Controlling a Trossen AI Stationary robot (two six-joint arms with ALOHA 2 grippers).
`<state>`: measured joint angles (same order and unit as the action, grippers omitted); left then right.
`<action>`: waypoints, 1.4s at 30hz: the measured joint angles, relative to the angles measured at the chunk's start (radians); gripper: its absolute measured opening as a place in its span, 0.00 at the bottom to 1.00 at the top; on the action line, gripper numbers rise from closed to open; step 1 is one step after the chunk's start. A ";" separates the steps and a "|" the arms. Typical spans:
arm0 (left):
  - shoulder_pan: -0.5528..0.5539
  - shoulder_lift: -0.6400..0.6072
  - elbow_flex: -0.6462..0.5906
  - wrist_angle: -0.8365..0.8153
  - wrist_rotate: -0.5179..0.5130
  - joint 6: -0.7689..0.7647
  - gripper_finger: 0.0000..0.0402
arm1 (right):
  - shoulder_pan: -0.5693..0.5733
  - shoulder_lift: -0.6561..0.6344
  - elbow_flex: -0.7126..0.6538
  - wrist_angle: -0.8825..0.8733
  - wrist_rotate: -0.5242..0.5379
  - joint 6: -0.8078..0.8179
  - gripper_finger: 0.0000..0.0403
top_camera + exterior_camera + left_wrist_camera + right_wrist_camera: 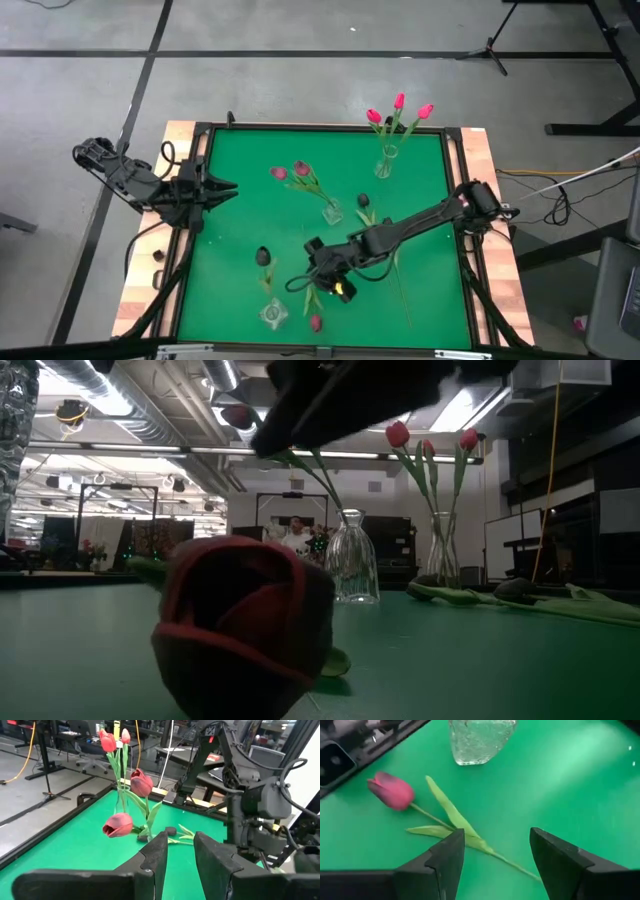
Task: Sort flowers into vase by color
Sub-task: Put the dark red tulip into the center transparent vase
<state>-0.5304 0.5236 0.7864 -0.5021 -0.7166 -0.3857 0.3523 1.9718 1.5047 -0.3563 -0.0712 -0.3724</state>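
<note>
Status: sorting is partly complete.

Done, by the look of it: three bright pink-red tulips [398, 108] stand in a clear vase [385, 163] at the upper right of the table [230, 220]. Two mauve-pink tulips [290, 171] stand in a second vase [332, 211] near the centre.

A third vase [272, 314] at the lower centre holds a near-black tulip.

Outstanding: one mauve-pink tulip [391, 790] lies flat on the table just beside that vase. Another dark tulip lies right of centre; further stems lie loose near the arm.

Right gripper [495, 857]: above the lying tulip's stem, jaws wide, holding nothing.

Left gripper [225, 189]: waiting at the table's left edge, jaws narrowly parted, holding nothing.

Judgement: roughly a third of the flowers remain to be placed.
</note>
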 joint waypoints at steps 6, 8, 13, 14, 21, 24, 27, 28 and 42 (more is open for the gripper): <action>0.000 0.000 0.000 -0.008 0.000 -0.005 0.23 | -0.002 0.072 -0.001 0.030 0.001 -0.149 0.56; 0.000 0.000 0.000 -0.010 0.000 -0.005 0.23 | -0.002 0.095 -0.001 0.045 0.001 -0.196 0.56; 0.000 0.000 0.000 -0.017 0.000 -0.006 0.23 | -0.002 0.155 0.000 0.072 0.002 -0.302 0.56; 0.000 0.000 0.000 -0.021 0.000 -0.006 0.23 | -0.002 0.162 0.000 0.077 0.002 -0.320 0.56; 0.000 0.000 0.000 -0.038 0.000 -0.006 0.23 | -0.017 0.198 -0.001 0.080 -0.007 -0.347 0.56; 0.000 0.000 0.000 -0.039 -0.003 -0.006 0.23 | -0.020 0.200 0.000 0.081 -0.019 -0.364 0.56; 0.000 0.000 0.000 -0.039 -0.005 -0.006 0.23 | -0.021 0.200 0.000 0.081 -0.028 -0.366 0.55; 0.000 0.000 0.000 -0.039 -0.005 -0.005 0.23 | -0.021 0.200 0.000 0.080 -0.031 -0.366 0.53; 0.000 0.000 0.000 -0.040 -0.004 -0.024 0.23 | -0.018 0.213 0.002 0.078 -0.004 -0.330 0.02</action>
<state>-0.5304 0.5236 0.7864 -0.5419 -0.7208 -0.4095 0.3343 2.1849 1.5070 -0.2788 -0.0748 -0.7028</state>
